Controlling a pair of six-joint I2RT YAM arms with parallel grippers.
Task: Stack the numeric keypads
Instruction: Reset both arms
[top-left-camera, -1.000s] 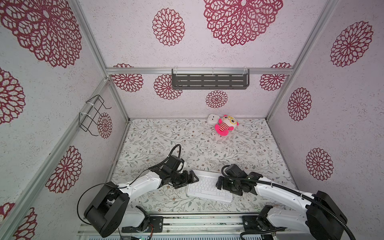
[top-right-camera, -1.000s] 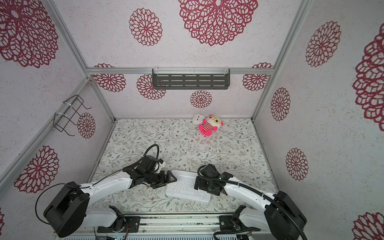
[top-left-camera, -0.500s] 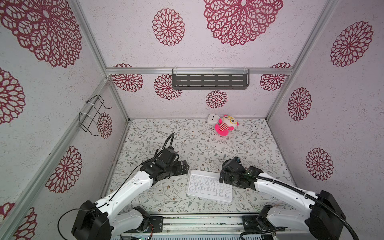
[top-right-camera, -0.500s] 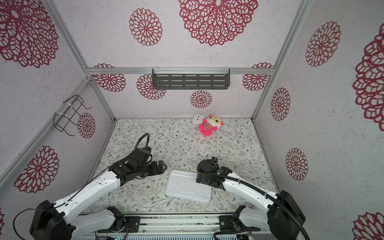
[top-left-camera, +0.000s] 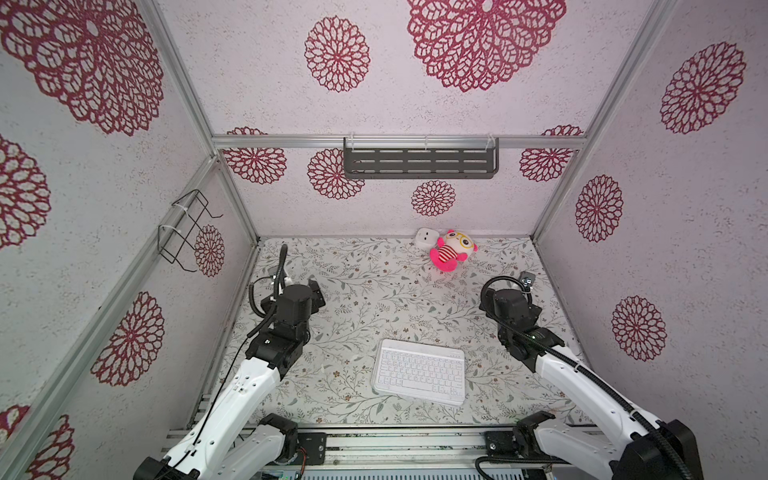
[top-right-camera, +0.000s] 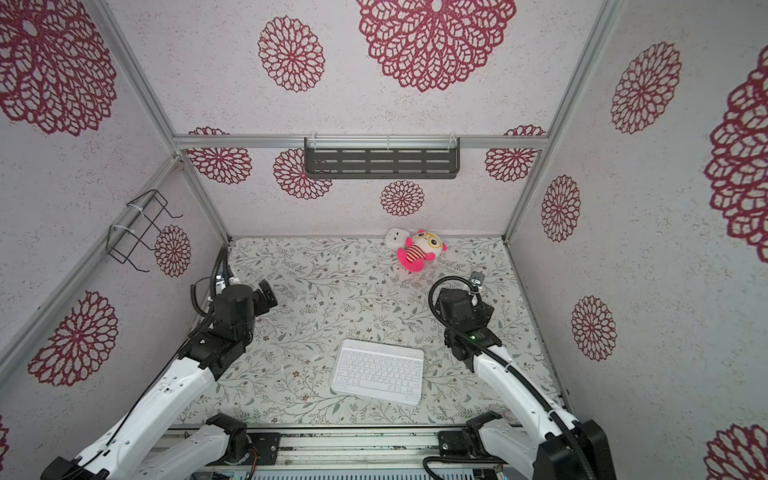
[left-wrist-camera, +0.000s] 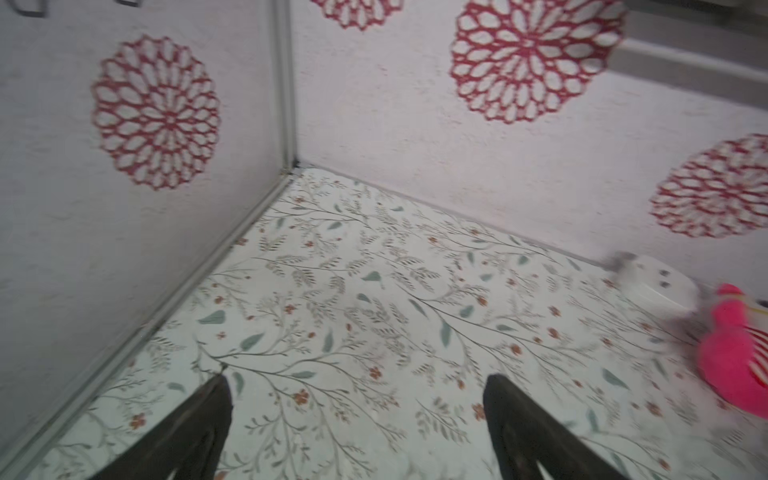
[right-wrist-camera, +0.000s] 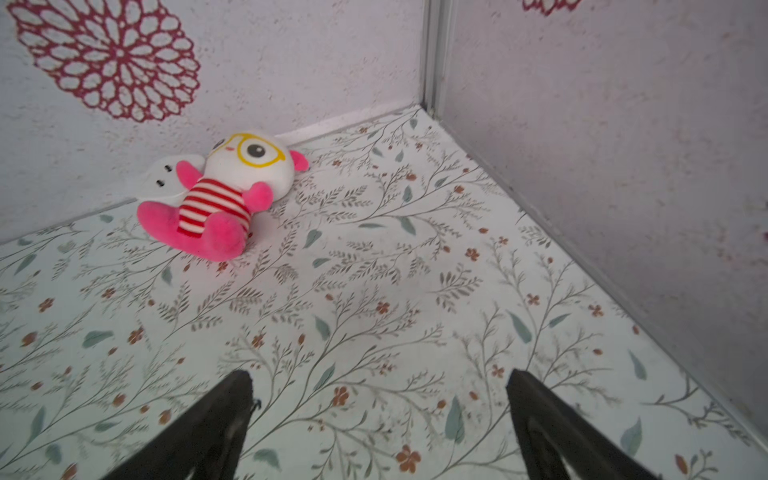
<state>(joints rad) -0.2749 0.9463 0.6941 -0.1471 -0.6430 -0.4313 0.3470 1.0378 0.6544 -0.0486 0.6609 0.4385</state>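
The white keypad (top-left-camera: 419, 372) (top-right-camera: 378, 372) lies flat on the table (top-left-camera: 374, 299), mid-width, near its front edge; whether others lie beneath it cannot be told. The left gripper (left-wrist-camera: 355, 380) hangs over the table's left side and the right gripper (right-wrist-camera: 380, 376) over its right side, both spread wide and holding nothing. The plush (top-left-camera: 451, 251) and the cube (top-left-camera: 426, 237) lie at the table's back edge.

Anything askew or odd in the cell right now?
Only minor: the keypad stack lies slightly rotated relative to the front edge of the table. At the back, the pink plush toy lies on its back against the white cube. No spill or damage visible.
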